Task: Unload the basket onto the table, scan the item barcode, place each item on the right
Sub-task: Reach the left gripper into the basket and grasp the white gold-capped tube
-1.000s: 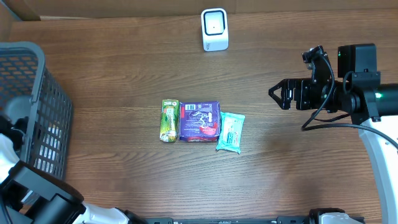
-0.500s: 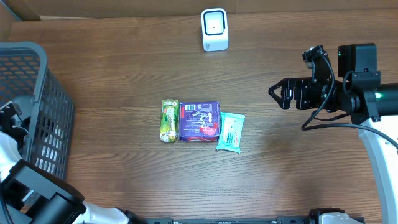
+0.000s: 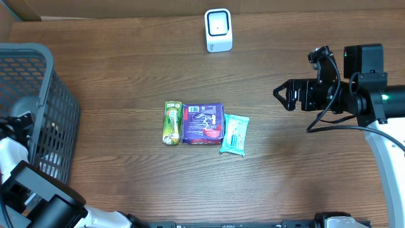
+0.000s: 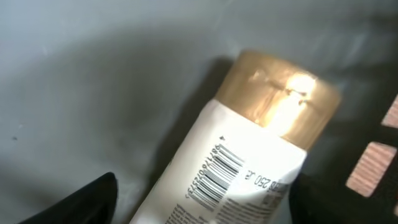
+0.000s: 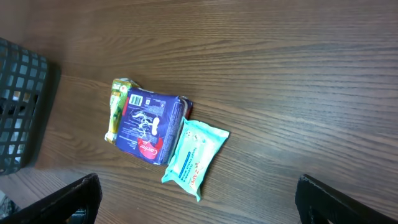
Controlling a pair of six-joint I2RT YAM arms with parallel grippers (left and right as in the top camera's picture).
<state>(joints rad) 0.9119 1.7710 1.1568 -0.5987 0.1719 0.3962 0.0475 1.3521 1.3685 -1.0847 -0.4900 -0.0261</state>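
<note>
Basket (image 3: 44, 69) at frame left has slid a bit to the right vs the earlier frame, its right wall now further onto the wood. R arm and the packs haven't budged. L pincer (image 4: 205, 208) is down inside the basket w/ jaws apart. Its dark fingertip (image 4: 93, 199) sits lower left w/ a grey gap btwn it and the bottle (image 4: 242, 168), so no clamp is seen. Bottle is white, lying tilted on the basket floor, gold cap (image 4: 280, 99) toward upper right, barcode (image 4: 217, 177) facing up. R pincer (image 3: 279, 95) hovers at frame right, jaws spread wide, holding and touching nothing. Mid table (image 3: 126, 69) lie three packs in a row: green pouch (image 3: 172, 123) touching purple pack (image 3: 203, 124), teal pack (image 3: 235, 134) just beside. Scanner (image 3: 218, 30) stands top centre, well apart from them.
</note>
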